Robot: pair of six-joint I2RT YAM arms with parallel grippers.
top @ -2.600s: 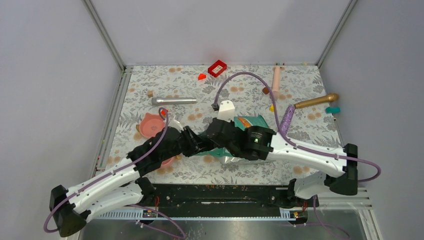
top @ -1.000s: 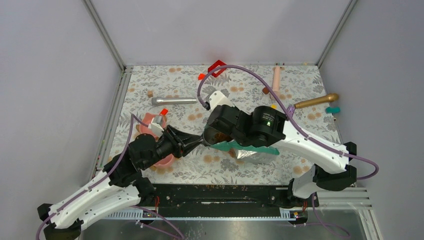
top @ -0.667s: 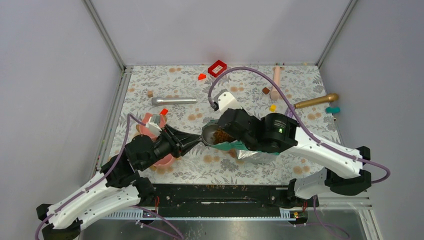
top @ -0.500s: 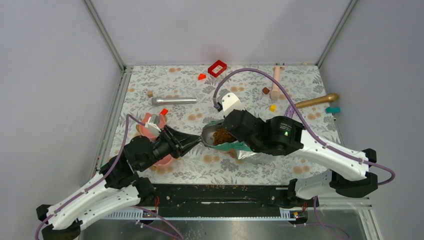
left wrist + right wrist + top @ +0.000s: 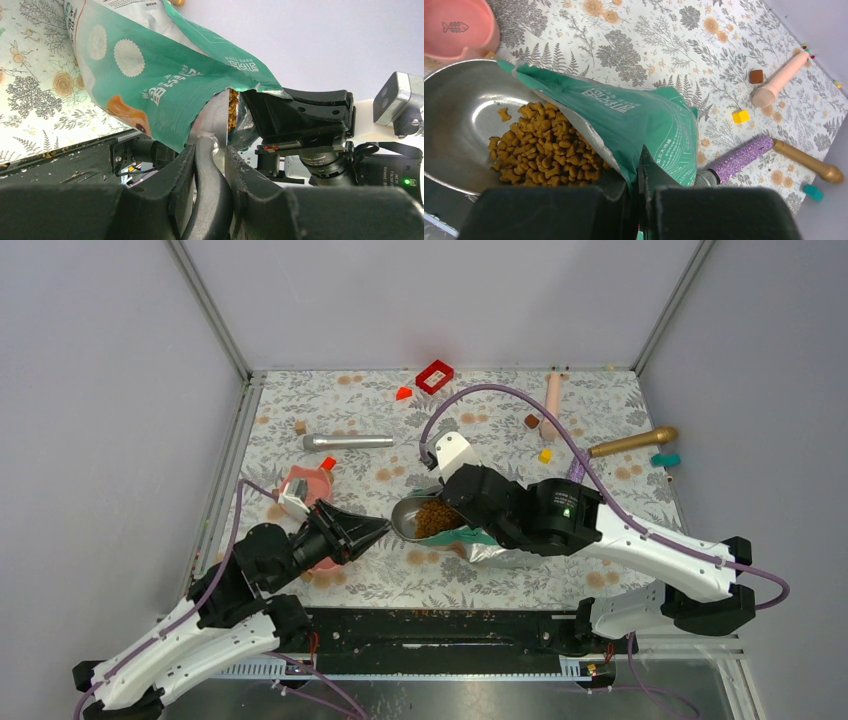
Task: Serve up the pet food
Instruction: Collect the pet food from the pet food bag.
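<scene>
Lighting: bright, even, diffuse, from overhead. Shadows: soft and faint throughout. Glare: mild sheen on metal bowl. Focus: overhead view sharp; both wrist views' near foreground dark and slightly blurred.

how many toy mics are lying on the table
4: silver mic far left of centre, pink mic at the far edge, gold mic on the right, purple glitter mic beside the gold one. Others may be hidden under the pouch.
</scene>
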